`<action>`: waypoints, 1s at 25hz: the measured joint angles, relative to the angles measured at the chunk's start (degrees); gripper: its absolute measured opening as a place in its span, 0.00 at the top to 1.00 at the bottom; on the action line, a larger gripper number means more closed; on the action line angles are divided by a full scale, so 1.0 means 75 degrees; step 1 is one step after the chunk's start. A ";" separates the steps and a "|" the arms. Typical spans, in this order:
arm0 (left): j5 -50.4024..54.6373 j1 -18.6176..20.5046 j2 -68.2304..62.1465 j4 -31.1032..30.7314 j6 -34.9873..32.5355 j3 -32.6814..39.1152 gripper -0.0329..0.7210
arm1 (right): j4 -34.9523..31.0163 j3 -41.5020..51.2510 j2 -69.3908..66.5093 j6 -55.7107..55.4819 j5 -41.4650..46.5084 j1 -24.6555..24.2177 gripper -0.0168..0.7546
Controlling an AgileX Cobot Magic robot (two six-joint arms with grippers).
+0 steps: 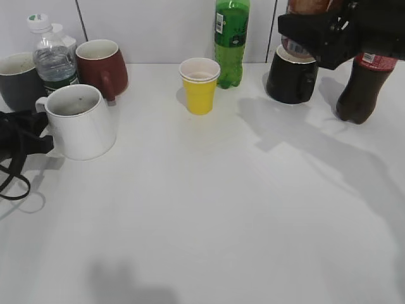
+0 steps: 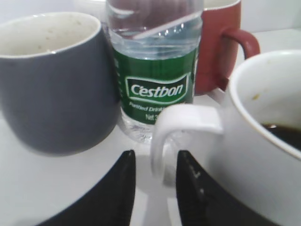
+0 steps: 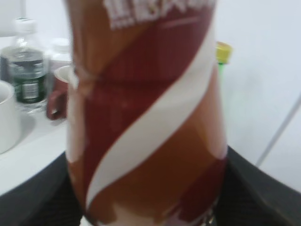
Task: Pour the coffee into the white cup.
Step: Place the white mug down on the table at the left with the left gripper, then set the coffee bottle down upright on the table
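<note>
The white cup [image 1: 81, 120] stands at the left of the table, with a little dark liquid inside in the left wrist view [image 2: 263, 94]. My left gripper [image 1: 39, 132] sits at its handle. In the left wrist view the two black fingers [image 2: 155, 165] straddle the handle with small gaps on both sides, so the gripper is open. My right gripper [image 1: 319, 31] is shut on the coffee bottle [image 1: 302, 7], holding it upright in the air above the black mug at the back right. The bottle's orange-brown label [image 3: 150, 117] fills the right wrist view between the fingers [image 3: 146, 197].
A grey mug [image 1: 16, 81], a water bottle [image 1: 54, 60] and a red mug [image 1: 101, 63] stand behind the white cup. A yellow paper cup [image 1: 200, 87] and a green bottle [image 1: 231, 41] stand mid-back. A black mug [image 1: 291, 81] and a cola bottle [image 1: 362, 88] stand at the back right.
</note>
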State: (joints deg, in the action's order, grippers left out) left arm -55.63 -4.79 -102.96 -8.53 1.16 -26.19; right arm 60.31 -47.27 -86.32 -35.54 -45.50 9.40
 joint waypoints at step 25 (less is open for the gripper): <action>0.0944 -0.0715 0.3360 -0.1525 0.0554 0.0765 0.64 | -0.2276 0.0927 -0.2138 0.0679 0.0005 0.0000 0.28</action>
State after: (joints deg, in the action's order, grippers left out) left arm -48.55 -10.16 -77.76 -19.97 5.32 -20.45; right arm 43.24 -40.32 -102.35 -30.45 -45.47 9.40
